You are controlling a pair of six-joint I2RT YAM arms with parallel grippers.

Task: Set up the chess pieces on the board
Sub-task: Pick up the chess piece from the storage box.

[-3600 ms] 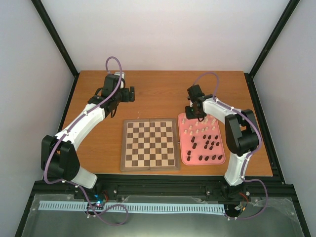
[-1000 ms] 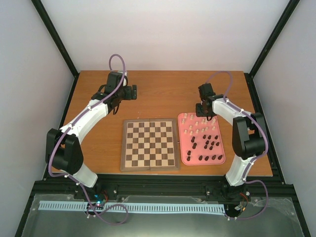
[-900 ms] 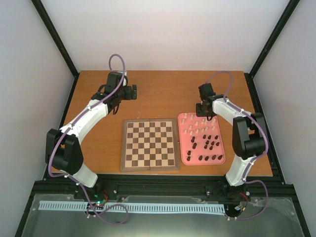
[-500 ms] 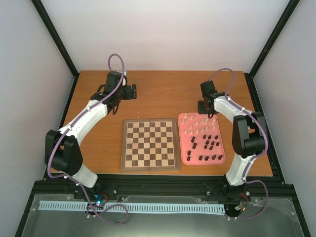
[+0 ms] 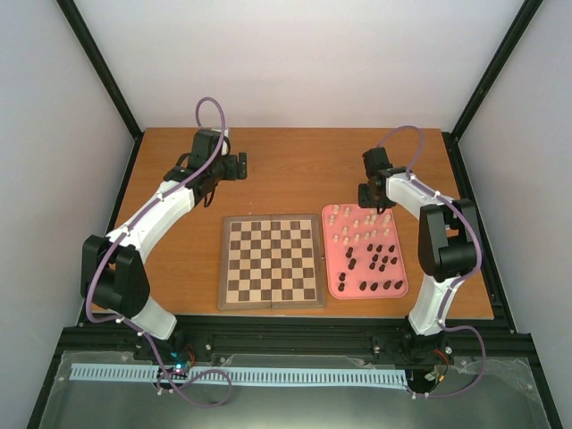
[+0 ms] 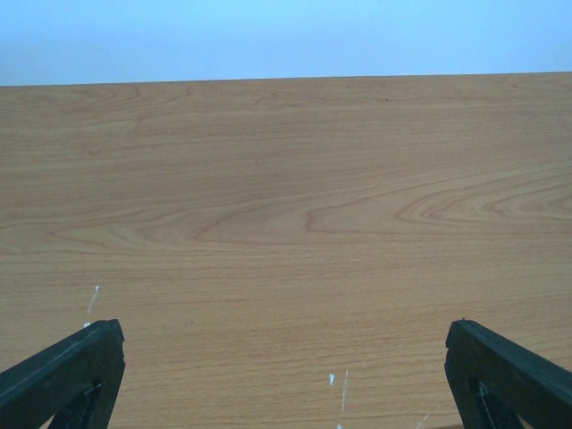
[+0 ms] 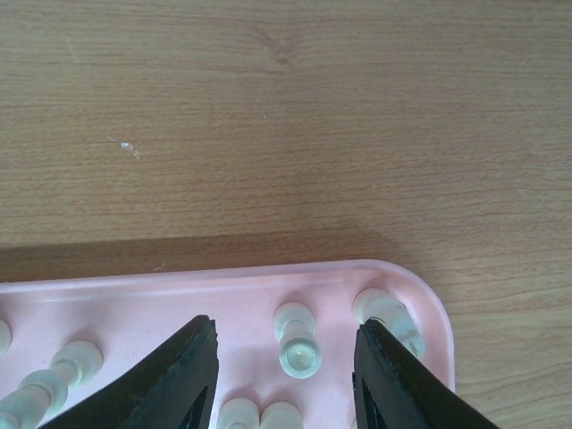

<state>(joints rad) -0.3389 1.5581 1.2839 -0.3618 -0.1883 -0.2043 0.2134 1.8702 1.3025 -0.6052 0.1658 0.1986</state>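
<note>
right gripper (image 7: 284, 326) has slid right along the far edge of the pink tray (image 7: 179, 279) since the earliest frame, when it hung nearer the tray's far-left corner; the left arm has barely shifted. right jaws stand partly apart, low over the tray's far-right corner. one cream piece (image 7: 298, 344) sits in the gap between the two black fingers (image 7: 183, 375), touching neither. cannot tell if that piece is upright or lying down. another cream piece (image 7: 386, 315) is just right of the right finger, tight in the tray corner, and more cream ones show at the lower left of the wrist view. left gripper (image 6: 286, 375) is spread wide, holding nothing, with only bare wood grain of the table (image 5: 295, 170) under it. it hovers beyond the far-left corner of the board (image 5: 272, 262), well apart from it. from above, the board lies flat at the near middle of the table, with the tray just beside its right edge. cream chess pieces (image 5: 353, 219) fill the tray's far half and dark chess pieces (image 5: 375, 259) the near half. all pieces are in the tray.
</note>
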